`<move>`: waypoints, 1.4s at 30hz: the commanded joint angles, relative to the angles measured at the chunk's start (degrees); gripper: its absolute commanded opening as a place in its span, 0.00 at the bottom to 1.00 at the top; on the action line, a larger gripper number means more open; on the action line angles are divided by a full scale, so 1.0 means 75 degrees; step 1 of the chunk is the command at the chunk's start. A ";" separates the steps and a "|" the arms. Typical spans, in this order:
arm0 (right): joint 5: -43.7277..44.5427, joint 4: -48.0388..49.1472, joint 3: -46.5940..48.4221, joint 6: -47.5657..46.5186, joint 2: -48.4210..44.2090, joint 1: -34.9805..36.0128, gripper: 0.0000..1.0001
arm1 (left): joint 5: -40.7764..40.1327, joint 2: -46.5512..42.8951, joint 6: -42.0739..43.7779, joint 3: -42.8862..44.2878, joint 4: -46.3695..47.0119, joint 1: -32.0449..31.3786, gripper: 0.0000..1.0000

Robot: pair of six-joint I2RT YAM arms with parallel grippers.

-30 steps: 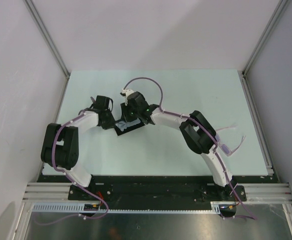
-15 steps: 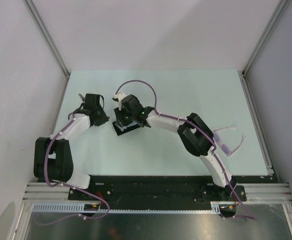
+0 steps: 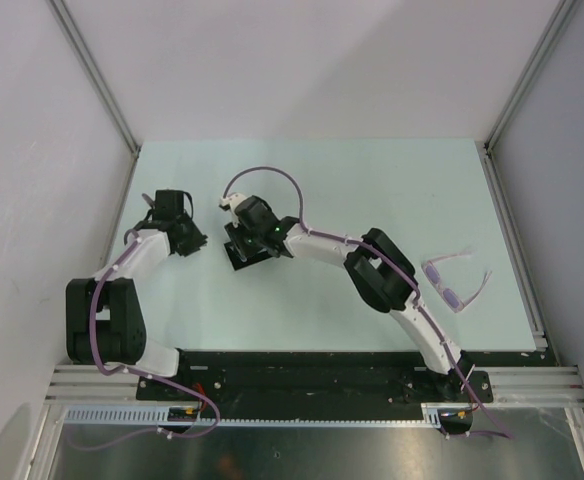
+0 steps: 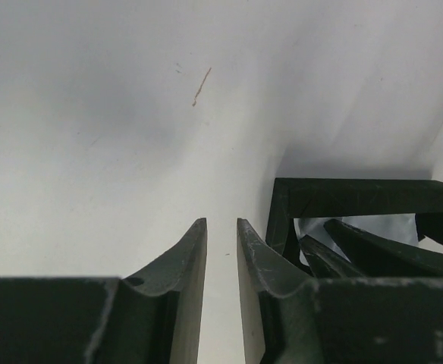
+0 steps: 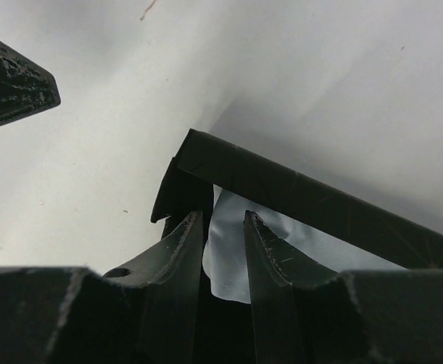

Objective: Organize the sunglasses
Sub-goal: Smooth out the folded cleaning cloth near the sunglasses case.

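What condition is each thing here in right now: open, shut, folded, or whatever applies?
sunglasses: arms unfolded, lying on the table, nothing touching them.
black case: open, lid raised.
light blue cloth: lying inside the case.
left gripper: slightly open, empty, over bare table.
right gripper: slightly open, poised over the cloth in the case.

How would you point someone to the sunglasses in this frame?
Look at the pale green table's right side, just beyond the right arm's elbow. The sunglasses lie there alone: thin pink frame, purple lenses, unlike the black case mid-table.
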 commanded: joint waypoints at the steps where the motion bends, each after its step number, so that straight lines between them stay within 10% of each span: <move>1: 0.0458 -0.0153 0.0411 -0.0311 0.0170 0.0156 0.34 | 0.0222 -0.0022 0.0103 -0.0047 0.0026 0.0051 0.27; 9: 0.0892 -0.0234 0.0400 -0.0441 0.0229 0.0285 0.36 | 0.0268 0.0025 0.0115 -0.0035 0.0026 0.0051 0.27; 24: 0.1256 0.0234 0.0026 0.0180 -0.0122 0.0180 0.00 | 0.0327 0.0025 0.0139 -0.0058 0.0025 0.0250 0.27; 35: -0.0091 0.0609 -0.0186 0.1445 -0.0240 -0.0254 0.03 | 0.0351 0.0049 0.0162 -0.0047 0.0014 0.0250 0.26; 42: -0.1344 0.1112 -0.0455 0.2149 -0.0287 -0.0465 0.28 | 0.0362 0.0060 0.0185 -0.0047 0.0026 0.0250 0.26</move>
